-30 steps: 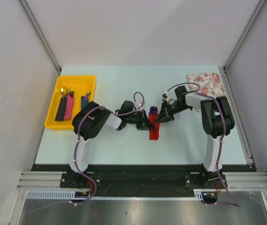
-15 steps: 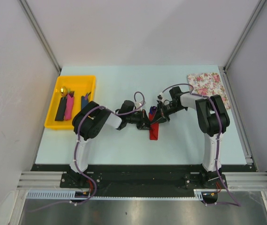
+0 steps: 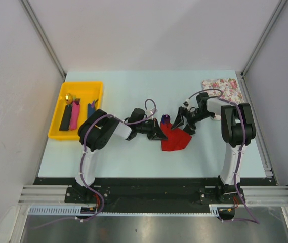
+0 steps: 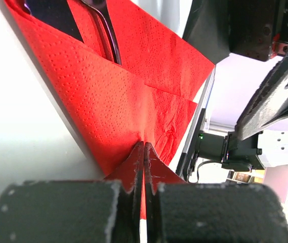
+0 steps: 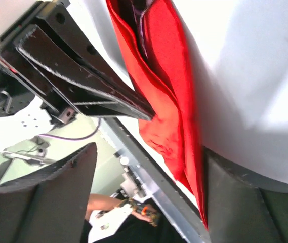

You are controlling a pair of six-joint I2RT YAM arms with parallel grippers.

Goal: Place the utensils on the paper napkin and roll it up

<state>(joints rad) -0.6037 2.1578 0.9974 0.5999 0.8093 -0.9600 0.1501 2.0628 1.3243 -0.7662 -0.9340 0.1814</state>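
Observation:
The red paper napkin [image 3: 176, 140] lies mid-table, partly unfolded, one flap spread to the right. My left gripper [image 3: 159, 133] is shut on the napkin's left edge; in the left wrist view its jaws [image 4: 144, 148] pinch the red paper [image 4: 103, 96]. Dark utensils [image 4: 57, 12] lie inside the fold, and a purple handle tip [image 3: 165, 119] pokes out at the far end. My right gripper [image 3: 184, 123] is open over the napkin's right flap. In the right wrist view the red sheet [image 5: 166, 91] hangs beside its right finger [image 5: 250, 202], with nothing gripped.
A yellow tray [image 3: 83, 84] at the back left holds several more utensils [image 3: 74, 114]. A white flowered sheet [image 3: 223, 90] lies at the back right corner. Both arms meet over the table's middle, fingers close together.
The right gripper has opened and drawn back to the right. The napkin, a narrow roll before, has spread open to the right. The left gripper keeps its grip and place.

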